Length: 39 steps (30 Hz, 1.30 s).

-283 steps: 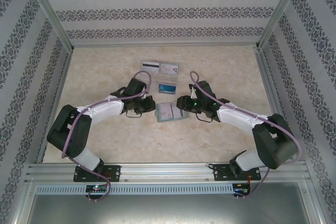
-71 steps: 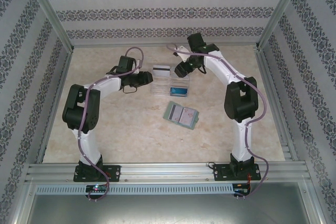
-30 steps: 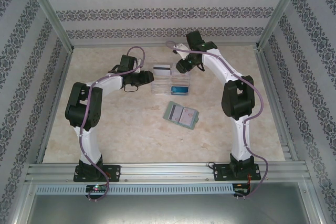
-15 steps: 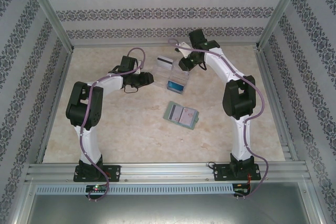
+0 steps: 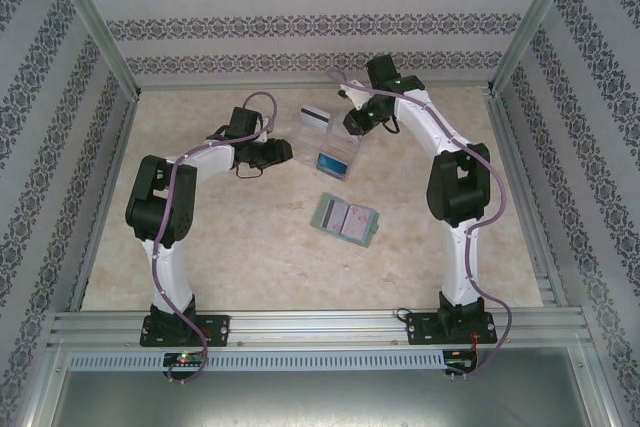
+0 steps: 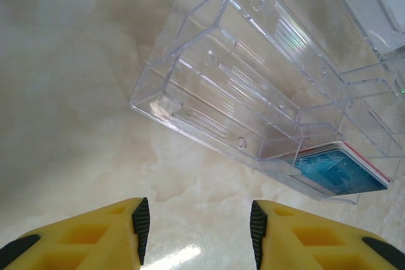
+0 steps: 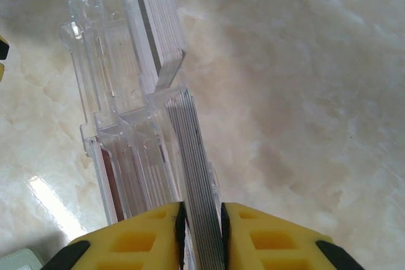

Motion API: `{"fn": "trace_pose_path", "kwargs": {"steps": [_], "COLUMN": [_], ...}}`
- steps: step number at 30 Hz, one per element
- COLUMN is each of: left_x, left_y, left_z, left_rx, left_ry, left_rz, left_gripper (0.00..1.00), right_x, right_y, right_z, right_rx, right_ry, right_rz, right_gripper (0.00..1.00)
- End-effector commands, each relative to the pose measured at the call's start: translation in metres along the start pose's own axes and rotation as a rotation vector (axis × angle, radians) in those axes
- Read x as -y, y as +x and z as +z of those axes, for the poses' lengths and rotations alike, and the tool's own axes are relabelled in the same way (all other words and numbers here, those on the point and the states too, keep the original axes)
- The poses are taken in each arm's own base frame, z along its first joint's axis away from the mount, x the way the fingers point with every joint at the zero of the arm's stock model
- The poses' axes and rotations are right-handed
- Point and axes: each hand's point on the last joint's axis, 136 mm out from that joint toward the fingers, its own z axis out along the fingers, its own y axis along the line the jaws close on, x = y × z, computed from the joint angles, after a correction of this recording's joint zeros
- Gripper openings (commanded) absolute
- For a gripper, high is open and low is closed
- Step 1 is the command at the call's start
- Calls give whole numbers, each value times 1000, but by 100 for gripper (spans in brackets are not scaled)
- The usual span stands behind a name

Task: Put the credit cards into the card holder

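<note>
The clear tray (image 5: 337, 147) lies skewed at the back of the table. A white-grey card with a black stripe (image 5: 315, 115) rests at its far end and a blue card (image 5: 335, 160) at its near end. My right gripper (image 5: 351, 128) is shut on a stack of cards (image 7: 196, 156), seen edge-on against the tray wall (image 7: 120, 124), in the right wrist view (image 7: 201, 219). My left gripper (image 5: 279, 152) stands open over bare table (image 6: 196, 232), just short of the tray's corner (image 6: 152, 102); the blue card (image 6: 338, 172) lies beyond. The grey-green card holder (image 5: 346, 219) lies open mid-table with a pale pink card in it.
Metal frame rails (image 5: 310, 82) and patterned walls border the table on three sides. Bare marble surface (image 5: 220, 247) lies in front of the card holder and to the left.
The tray has swung from square to skewed, and my right gripper has moved well back to its far side. The left arm has moved back too, and its gripper has opened. The card holder has been turned around.
</note>
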Motion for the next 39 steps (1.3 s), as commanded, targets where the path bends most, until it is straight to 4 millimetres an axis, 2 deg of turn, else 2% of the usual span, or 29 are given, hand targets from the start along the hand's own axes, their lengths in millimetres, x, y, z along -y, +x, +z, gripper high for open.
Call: {"fn": "trace_pose_path", "kwargs": {"steps": [1, 10, 13, 17, 18, 20, 21, 26, 32, 39], "left_x": [6, 7, 7, 7, 7, 7, 8, 12, 20, 19], "left_y": [5, 5, 5, 5, 5, 5, 4, -2, -12, -7], "left_z": [1, 1, 1, 2, 2, 2, 2, 2, 6, 33], "left_rx": [-16, -18, -18, -19, -19, -19, -17, -8, 17, -22], "left_ry": [-3, -3, -3, -1, -2, 1, 2, 7, 19, 16], "left_rz": [30, 31, 30, 30, 30, 30, 31, 33, 36, 32], "left_gripper": [48, 48, 48, 48, 48, 48, 48, 48, 49, 49], "right_x": [1, 3, 2, 1, -1, -2, 0, 10, 11, 8], "right_y": [-13, -16, -16, -16, -16, -15, -15, -13, -9, -3], "right_z": [-19, -20, -19, -19, -20, -18, -17, -10, 2, 13], "right_rx": [43, 54, 51, 54, 56, 50, 47, 27, -10, -36], "right_ry": [-5, 2, -4, -12, -19, -7, 14, 98, 102, 97], "right_rz": [17, 24, 26, 28, 27, 14, 8, -10, -15, -20], "right_gripper": [25, 26, 22, 22, 28, 52, 56, 68, 70, 71]}}
